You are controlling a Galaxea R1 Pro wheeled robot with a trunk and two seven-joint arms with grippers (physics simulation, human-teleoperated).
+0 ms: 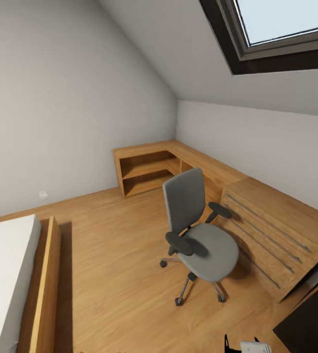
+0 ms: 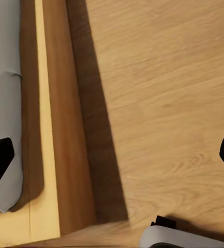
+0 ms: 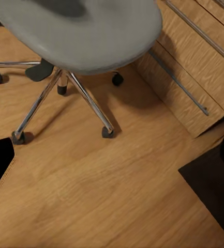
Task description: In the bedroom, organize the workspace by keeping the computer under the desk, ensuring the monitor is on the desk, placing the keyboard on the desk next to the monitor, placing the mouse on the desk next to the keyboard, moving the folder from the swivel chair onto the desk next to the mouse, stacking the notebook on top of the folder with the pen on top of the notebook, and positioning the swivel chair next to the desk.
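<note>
The swivel chair [image 1: 198, 230] stands mid-floor in the attic bedroom, with a grey seat and back, black armrests and a metal star base. Its seat is bare. In the right wrist view the seat [image 3: 80, 31] and caster legs lie just ahead of my right gripper [image 3: 112, 160], which is open and empty above the floor. A black corner of the desk [image 1: 311, 327] shows at the lower right, and again in the right wrist view [image 3: 215, 194]. My left gripper [image 2: 112, 160] is open and empty over the floor beside the bed.
A light-wood drawer chest [image 1: 276, 230] with bar handles stands right of the chair, touching a low wooden shelf unit [image 1: 149, 169] that wraps the far corner. A bed [image 1: 12, 284] with a wooden frame [image 2: 55, 129] lies at the left. A skylight [image 1: 286, 24] is overhead.
</note>
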